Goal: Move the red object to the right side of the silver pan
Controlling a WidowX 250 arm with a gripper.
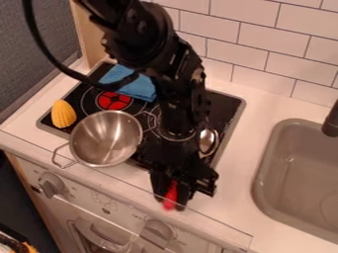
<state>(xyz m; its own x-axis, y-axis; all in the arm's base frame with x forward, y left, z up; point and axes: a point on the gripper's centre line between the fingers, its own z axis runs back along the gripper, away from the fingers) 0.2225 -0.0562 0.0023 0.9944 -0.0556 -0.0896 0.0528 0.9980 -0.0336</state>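
Observation:
My gripper (172,197) hangs low over the counter's front edge, right of the pan and a little nearer the camera. The red object (170,195) is held between its two fingers, partly covered by them. The silver pan (105,138), a round metal bowl shape with two wire handles, rests at the front left of the black stove. Its inside shows no contents.
On the stove (226,106) are a yellow corn cob (63,114) at the left, a blue cloth (135,87) at the back and a silver spoon (208,141) right of the arm. A sink (297,173) lies right; a clear guard runs along the front.

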